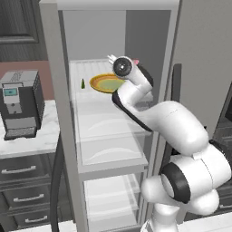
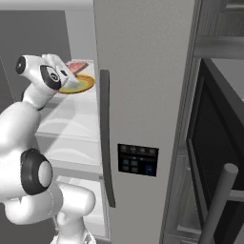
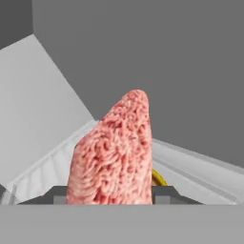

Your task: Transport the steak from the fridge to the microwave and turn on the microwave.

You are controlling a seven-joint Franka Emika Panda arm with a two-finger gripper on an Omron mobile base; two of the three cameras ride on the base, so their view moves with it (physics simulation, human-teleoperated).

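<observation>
The fridge (image 1: 59, 113) stands open, its glass shelves bare apart from a round yellow-orange plate (image 1: 105, 84) and a small dark green item on the upper shelf. My arm reaches in over that shelf. The steak (image 3: 114, 152), a pinkish-red slab, stands on edge between my fingertips, and my gripper (image 3: 112, 195) is shut on it. From the right base view the steak (image 2: 77, 66) hangs just above the plate (image 2: 78, 86), with the gripper (image 2: 70, 72) beside it. The fridge door (image 2: 143, 95) fills the middle of that view. The black microwave (image 2: 214, 143) sits to its right.
A dark coffee machine (image 1: 20, 104) stands on the marble counter (image 1: 36, 138) left of the fridge, with grey drawers (image 1: 22, 181) below. A small dark green item (image 1: 83, 83) sits on the shelf beside the plate. The microwave's grey bar handle (image 2: 221, 200) juts out at lower right.
</observation>
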